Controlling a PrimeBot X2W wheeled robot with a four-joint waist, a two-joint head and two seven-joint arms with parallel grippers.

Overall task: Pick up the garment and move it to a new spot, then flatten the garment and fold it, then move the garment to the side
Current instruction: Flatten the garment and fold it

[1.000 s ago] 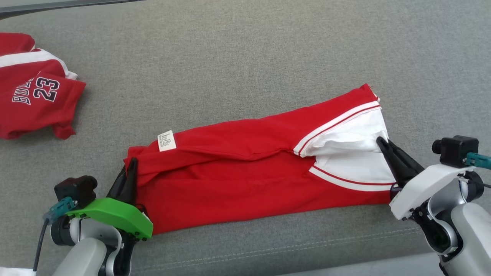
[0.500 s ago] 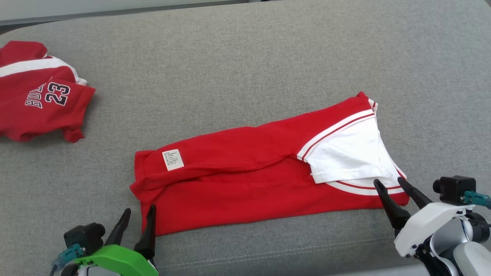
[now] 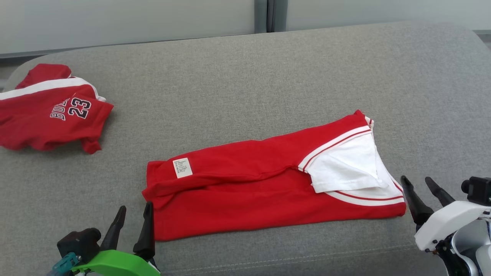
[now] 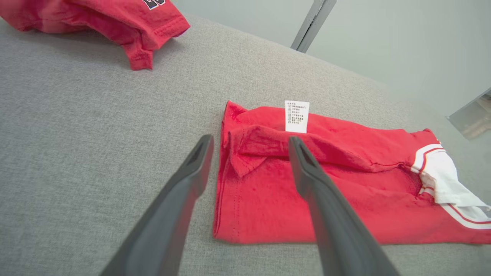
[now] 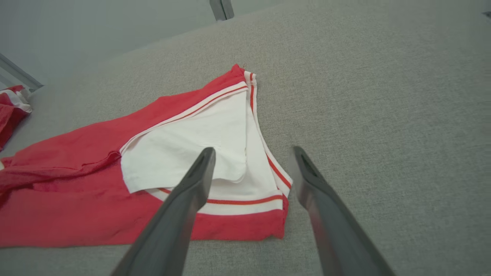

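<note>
The garment (image 3: 245,191) is red with white striped trim, folded into a long band on the grey cushion (image 3: 245,76); a white care label (image 3: 182,168) shows near its left end. In the left wrist view the garment (image 4: 345,191) lies just beyond the fingers, and in the right wrist view its white end (image 5: 191,153) sits ahead. My left gripper (image 3: 133,211) stands open just off the garment's lower left corner, holding nothing. Beyond the white right end, my right gripper (image 3: 416,179) is open and empty too.
A second red garment (image 3: 50,111) printed with "23" lies crumpled at the far left of the cushion. The cushion's back edge meets a pale wall (image 3: 134,19). A seam (image 3: 307,253) runs along the cushion's front.
Both grippers opened, let go of the garment's ends and drew back toward me. The camera tilted up, so the whole scene sits lower in the picture.
</note>
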